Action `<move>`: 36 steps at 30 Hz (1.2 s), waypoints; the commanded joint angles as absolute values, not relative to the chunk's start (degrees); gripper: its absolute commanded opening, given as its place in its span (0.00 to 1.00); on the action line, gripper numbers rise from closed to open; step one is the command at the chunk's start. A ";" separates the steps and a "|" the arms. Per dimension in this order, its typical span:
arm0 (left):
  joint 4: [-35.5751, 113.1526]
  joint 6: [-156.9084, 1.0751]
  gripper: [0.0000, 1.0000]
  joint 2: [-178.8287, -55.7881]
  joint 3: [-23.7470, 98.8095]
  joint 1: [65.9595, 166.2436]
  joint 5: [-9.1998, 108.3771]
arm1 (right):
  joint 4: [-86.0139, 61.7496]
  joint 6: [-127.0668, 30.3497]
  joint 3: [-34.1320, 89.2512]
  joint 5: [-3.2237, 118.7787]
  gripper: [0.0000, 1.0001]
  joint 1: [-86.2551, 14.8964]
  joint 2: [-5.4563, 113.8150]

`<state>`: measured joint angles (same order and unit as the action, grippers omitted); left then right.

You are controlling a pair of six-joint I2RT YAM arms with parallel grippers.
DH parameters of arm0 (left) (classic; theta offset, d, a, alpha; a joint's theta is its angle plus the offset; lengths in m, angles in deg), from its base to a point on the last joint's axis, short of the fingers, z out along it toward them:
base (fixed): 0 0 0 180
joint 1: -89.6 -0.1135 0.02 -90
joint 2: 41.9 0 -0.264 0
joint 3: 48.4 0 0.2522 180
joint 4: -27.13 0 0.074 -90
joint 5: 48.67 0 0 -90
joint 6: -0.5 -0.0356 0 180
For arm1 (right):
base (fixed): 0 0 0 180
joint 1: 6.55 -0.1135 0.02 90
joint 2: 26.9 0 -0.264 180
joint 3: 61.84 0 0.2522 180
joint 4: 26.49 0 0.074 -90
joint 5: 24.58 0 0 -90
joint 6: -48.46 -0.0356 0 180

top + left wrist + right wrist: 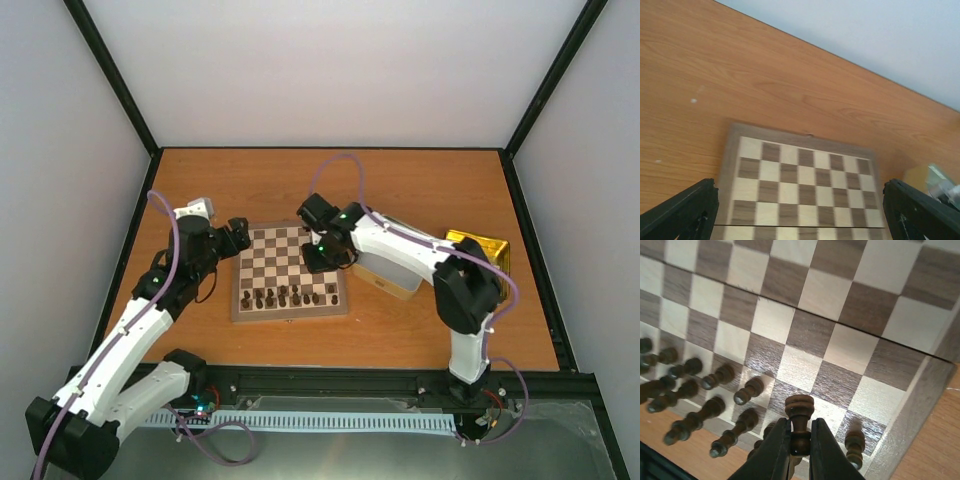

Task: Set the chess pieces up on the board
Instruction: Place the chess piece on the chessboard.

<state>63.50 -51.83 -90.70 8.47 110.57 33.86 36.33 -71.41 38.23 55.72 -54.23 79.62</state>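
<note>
An orange-brown wood-grain table (400, 190) fills the cell, closed in by plain white walls (330, 70) with black frame posts (115, 80) at the corners. The flat square wooden chessboard (275, 255), dark-brown and cream squares inside a pale tan border, lies left of the table's middle, its sides roughly parallel to the table's. Small dark brown chessmen (285, 296) stand in the two rows nearest the arms, while the far rows lie open.

Just beside the board's right edge, under the right arm, sits a pale rectangular tin (385, 275). A gold tin (480, 250) lies further right, near the table's right edge. A broad stretch of bare wood runs from the board to the back wall, and a narrower strip lies in front.

The left gripper (238, 235) hangs at the board's far left corner, its fingers (685, 215) spread wide around nothing. The right gripper (322, 255) is over the board's right side, its fingers (772, 450) pinching one upright dark brown chessman (799, 412) by its upper part above the near right squares. Whether its base touches the board I cannot tell.
</note>
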 commanded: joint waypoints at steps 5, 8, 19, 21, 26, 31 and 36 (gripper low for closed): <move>65.89 -58.82 0.93 -90.52 8.86 110.43 26.15 | 49.63 -65.43 48.40 55.99 0.04 -56.97 88.50; 65.90 -59.02 0.94 -89.96 8.68 110.43 26.47 | 50.99 -64.61 50.48 54.53 0.04 -57.36 90.59; 65.90 -59.09 0.97 -89.59 8.30 110.43 26.11 | 53.66 -62.02 53.58 53.68 0.06 -59.08 94.65; 65.93 -59.00 0.97 -89.55 8.26 110.43 26.01 | 53.72 -61.99 53.62 53.96 0.06 -59.32 95.10; 65.84 -58.91 0.97 -89.64 8.15 110.43 26.14 | 53.46 -62.01 54.08 54.36 0.08 -59.46 96.23; 65.52 -58.78 0.97 -90.08 7.70 110.43 26.84 | 54.63 -62.00 55.68 55.84 0.15 -59.72 97.29; 65.38 -58.78 0.97 -90.33 7.80 110.43 26.96 | 54.26 -62.81 56.21 56.77 0.19 -59.73 96.94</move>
